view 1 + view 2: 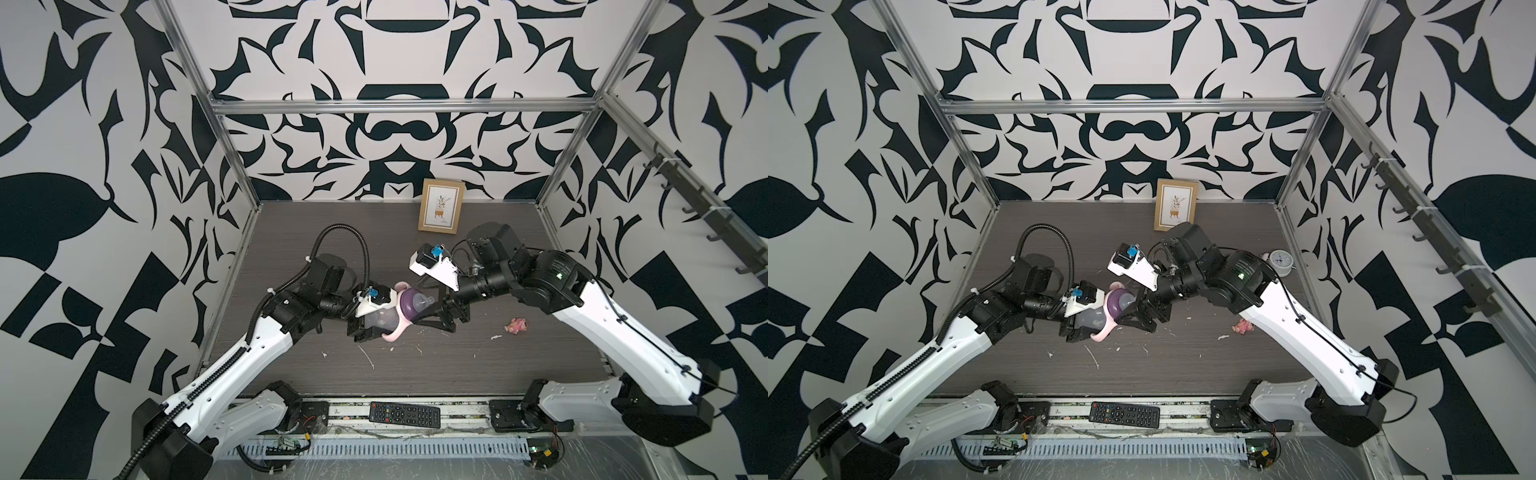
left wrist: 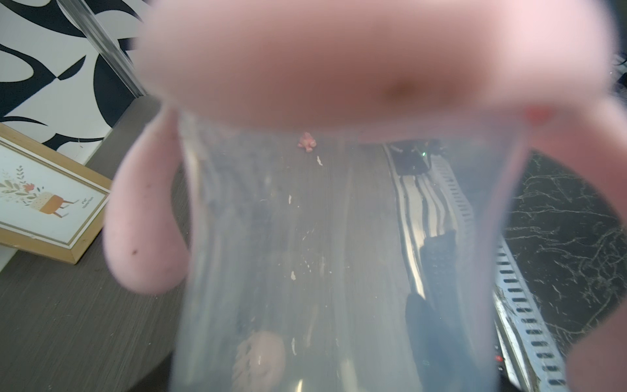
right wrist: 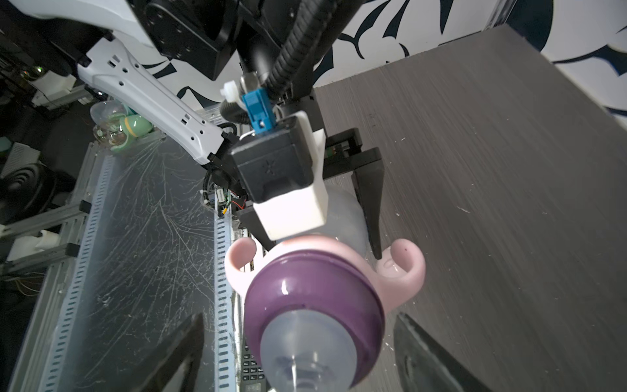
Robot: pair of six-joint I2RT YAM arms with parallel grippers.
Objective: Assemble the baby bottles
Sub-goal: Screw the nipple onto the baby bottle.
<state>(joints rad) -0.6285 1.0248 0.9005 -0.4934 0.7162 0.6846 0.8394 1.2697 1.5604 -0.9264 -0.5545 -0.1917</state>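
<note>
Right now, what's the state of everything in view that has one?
bottle: in the air, lying sideways, gripped
left hand: shut on bottle
handle ring: seated on bottle
purple collar: on bottle; cannot tell if fully screwed
right hand: open, straddling purple collar with gaps on both sides
picture frame: standing, leaning back
remote: flat, buttons up
toy figure: lying loose
clock: upright

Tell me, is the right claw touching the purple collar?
Apart. The right wrist view shows the right gripper with its fingers on either side of the purple collar, with clear gaps between.
</note>
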